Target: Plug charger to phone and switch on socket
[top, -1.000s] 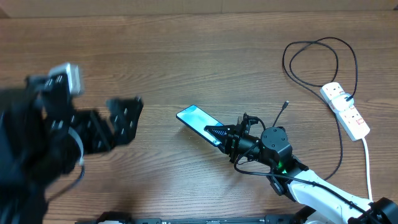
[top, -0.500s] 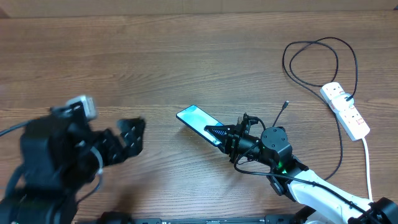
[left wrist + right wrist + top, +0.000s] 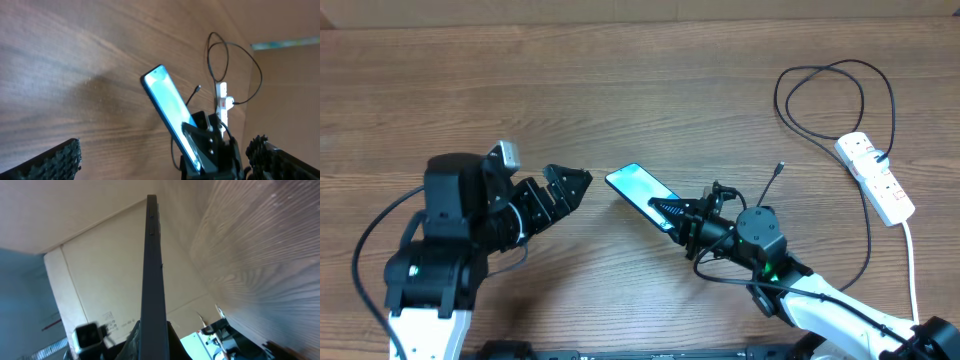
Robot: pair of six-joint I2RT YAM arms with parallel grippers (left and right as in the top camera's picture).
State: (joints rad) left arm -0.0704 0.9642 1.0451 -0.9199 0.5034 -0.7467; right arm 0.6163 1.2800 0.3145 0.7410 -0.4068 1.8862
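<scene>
The right jaws were clamped shut on one end of the phone [image 3: 640,190], pinching its flat faces. Its light blue screen stuck out ahead of them toward the left jaws. The left jaws stood wide open and empty, with the phone's free end just ahead of their gap and not touching. The phone was held clear of the tabletop [image 3: 620,80]. The charger [image 3: 779,168] lay behind the right jaws, apart from the phone. Its thin cable looped off to the socket [image 3: 875,178], farther back still.

The phone looked stiff, slim and glassy, so it would likely pivot or slip when held by one end. A hold across its long black edges near the middle would suit better. The charger seemed light and floppy, so it was best taken on its rigid plug just behind the metal tip.
</scene>
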